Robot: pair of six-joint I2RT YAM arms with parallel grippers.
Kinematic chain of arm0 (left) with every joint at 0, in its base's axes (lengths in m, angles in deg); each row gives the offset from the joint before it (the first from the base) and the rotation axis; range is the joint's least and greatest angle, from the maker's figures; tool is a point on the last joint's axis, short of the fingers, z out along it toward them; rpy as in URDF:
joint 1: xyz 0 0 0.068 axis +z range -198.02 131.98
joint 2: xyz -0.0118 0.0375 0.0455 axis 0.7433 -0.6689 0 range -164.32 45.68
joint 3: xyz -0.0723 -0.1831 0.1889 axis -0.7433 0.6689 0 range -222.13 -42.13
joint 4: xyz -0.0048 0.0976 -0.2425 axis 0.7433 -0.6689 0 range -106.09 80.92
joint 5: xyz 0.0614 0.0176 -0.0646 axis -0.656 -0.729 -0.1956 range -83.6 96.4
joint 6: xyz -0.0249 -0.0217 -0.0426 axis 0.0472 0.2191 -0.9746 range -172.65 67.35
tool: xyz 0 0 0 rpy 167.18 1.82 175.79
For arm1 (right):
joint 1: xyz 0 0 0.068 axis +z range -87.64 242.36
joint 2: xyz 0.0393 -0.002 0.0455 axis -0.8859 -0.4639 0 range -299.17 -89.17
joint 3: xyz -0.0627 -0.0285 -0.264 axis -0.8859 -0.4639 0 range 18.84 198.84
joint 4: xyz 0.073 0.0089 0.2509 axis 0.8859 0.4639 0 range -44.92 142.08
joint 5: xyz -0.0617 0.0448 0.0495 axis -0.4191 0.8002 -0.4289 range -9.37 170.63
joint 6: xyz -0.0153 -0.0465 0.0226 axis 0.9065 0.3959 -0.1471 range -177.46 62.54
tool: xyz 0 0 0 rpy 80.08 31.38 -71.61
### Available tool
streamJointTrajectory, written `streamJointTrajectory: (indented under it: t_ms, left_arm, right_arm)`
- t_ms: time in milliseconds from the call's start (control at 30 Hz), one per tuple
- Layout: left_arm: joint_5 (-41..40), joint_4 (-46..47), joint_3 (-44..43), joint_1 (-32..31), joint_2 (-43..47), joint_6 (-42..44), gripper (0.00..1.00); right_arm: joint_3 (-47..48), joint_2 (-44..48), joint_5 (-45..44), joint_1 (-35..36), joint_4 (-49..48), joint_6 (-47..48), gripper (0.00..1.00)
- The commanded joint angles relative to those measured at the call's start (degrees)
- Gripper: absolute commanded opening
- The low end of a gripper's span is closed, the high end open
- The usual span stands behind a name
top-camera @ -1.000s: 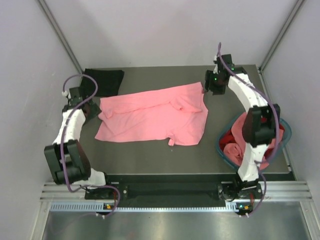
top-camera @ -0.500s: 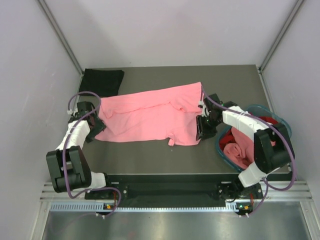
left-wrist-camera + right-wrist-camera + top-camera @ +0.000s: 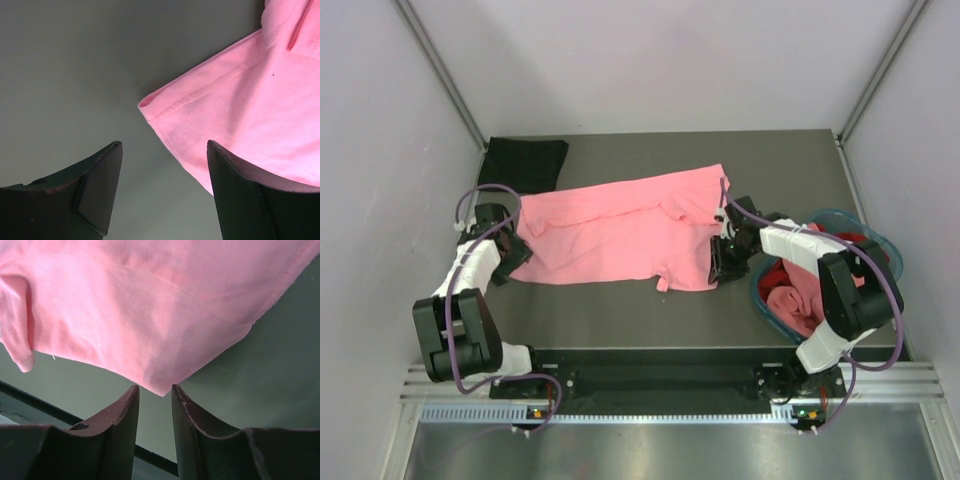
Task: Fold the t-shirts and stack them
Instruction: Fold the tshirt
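Here, teal basket (image 3: 758, 292), red tee (image 3: 777, 271) inside (bunched)

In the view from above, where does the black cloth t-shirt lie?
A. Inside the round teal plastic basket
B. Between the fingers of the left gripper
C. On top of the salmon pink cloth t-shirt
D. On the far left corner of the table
D: the black cloth t-shirt lies on the far left corner of the dark table, beyond the left end of the salmon pink cloth t-shirt.

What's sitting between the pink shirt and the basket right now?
The right gripper, at the shirt's near right corner, over a strip of bare table, as the top view shows.
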Motion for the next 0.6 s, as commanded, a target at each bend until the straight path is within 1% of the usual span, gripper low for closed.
streamJointTrajectory:
  t_ms: [0, 100, 133, 200, 300, 400, 433, 500, 533, 567]
  left_arm:
    - [-0.99, -0.21, -1.01, 0.25, 1.15, -0.83, 0.73]
    - [-0.99, -0.65, -1.72, 0.25, 1.24, -1.36, 0.73]
    - [-1.08, -0.74, -1.89, 0.34, 1.24, -1.36, 0.73]
    - [-1.08, -0.57, -1.98, 0.34, 1.15, -1.71, 0.73]
    - [-1.43, -0.65, -1.81, 0.34, 0.98, -2.15, 0.73]
    - [-1.96, -0.22, -1.28, 0.25, 0.54, -2.15, 0.74]
    - [-1.87, 0.05, -1.28, 0.34, 0.36, -1.89, 0.74]
    - [-1.61, 1.27, -1.11, 0.25, -0.69, -1.10, 0.73]
    - [-0.91, 2.06, -0.76, 0.25, -0.87, -0.75, 0.70]
    - [-0.47, 3.03, -0.40, 0.34, -1.39, -0.57, 0.69]
  right_arm:
    - [-0.75, -0.44, 0.50, 0.62, -3.41, -2.11, 0.32]
    - [-0.75, -0.79, -0.20, 0.53, -3.06, -1.94, 0.34]
    - [-0.58, -0.96, -0.64, 0.62, -2.71, -1.94, 0.37]
    - [-0.32, -1.40, -1.08, 0.44, -1.92, -1.33, 0.40]
    - [-0.32, -2.10, -1.43, 0.27, -2.53, -0.18, 0.39]
    - [0.91, -4.30, -1.26, -0.26, -3.15, 0.08, 0.23]
    - [2.05, -4.65, -0.30, -0.44, -3.41, 0.08, 0.13]
    - [3.54, -3.96, 0.23, -0.44, -3.50, 0.26, 0.05]
    - [5.64, -3.69, 0.58, -0.52, -3.24, 0.26, 0.01]
    - [6.97, -3.60, 0.93, -0.61, -2.28, 0.26, 0.00]
